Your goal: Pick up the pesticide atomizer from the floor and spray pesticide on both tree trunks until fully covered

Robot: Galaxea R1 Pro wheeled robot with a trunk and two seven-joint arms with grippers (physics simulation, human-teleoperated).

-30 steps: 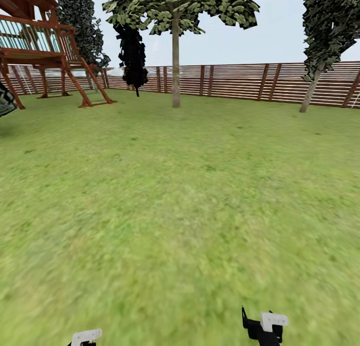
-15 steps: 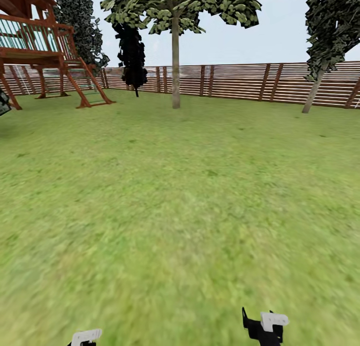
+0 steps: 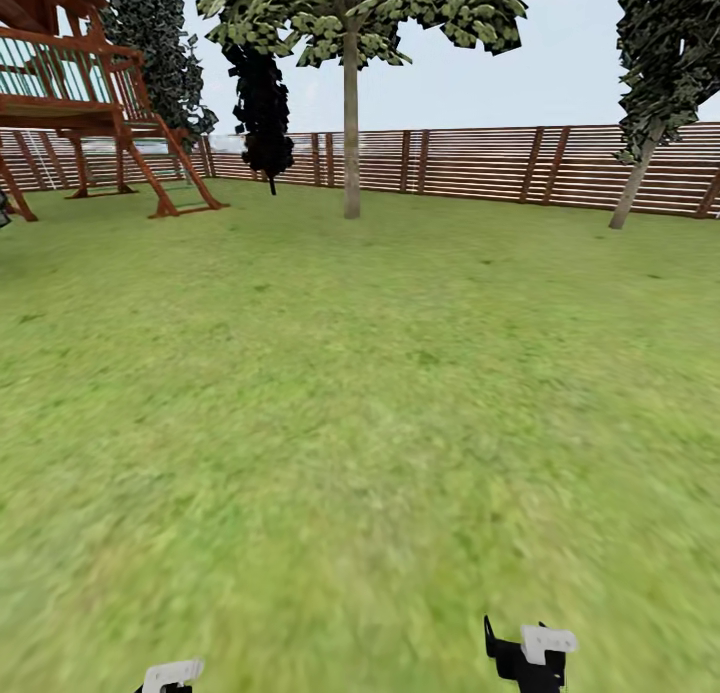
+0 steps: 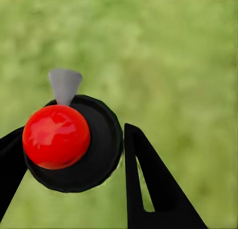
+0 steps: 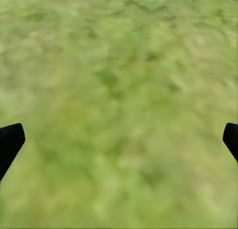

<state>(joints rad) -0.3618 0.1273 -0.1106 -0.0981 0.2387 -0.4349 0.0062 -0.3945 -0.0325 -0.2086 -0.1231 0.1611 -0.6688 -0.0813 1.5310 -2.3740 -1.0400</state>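
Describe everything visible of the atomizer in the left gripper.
The pesticide atomizer, seen from above in the left wrist view, shows a glossy red round cap on a wider black round body, with a small grey tapered nozzle jutting from one side. It sits between the left gripper's black fingers, which flank and touch it, above blurred green grass.

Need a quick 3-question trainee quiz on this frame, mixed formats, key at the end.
1. True or false: the left gripper has the red-capped atomizer between its fingers.
2. The straight pale trunk ahead stands in front of which boundary? A) brick wall B) wooden slat fence C) hedge
3. Fill in: the right gripper, fingers wide apart, looks down on bare ____.

Key: 1 true; 2 B, the wooden slat fence; 3 grass.
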